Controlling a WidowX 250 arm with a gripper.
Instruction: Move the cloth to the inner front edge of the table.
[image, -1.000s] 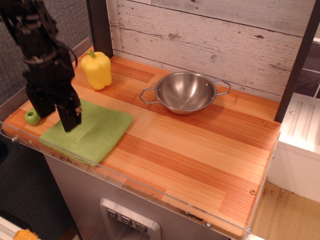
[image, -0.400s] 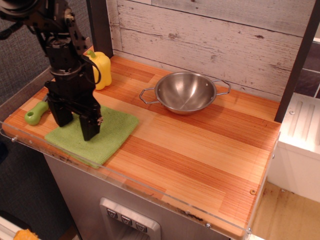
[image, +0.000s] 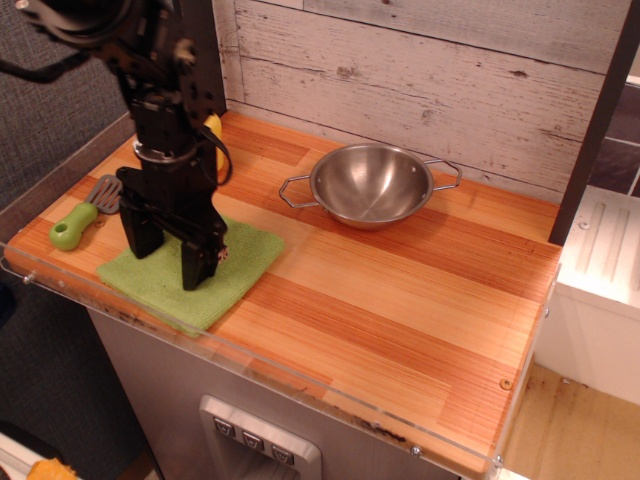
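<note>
So the flat lime-green woven cloth (image: 190, 276) sits at the wood-plank table's (image: 400, 300) front-left edge. My black gripper (image: 172, 258) stands on it, fingers spread apart. Green-handled spatula (image: 75, 222) left, steel bowl (image: 370, 184) toward the back.

Your claw (image: 172, 258) has slid rightward, dragging the cloth (image: 192, 276) along and uncovering the spatula (image: 78, 222).
</note>
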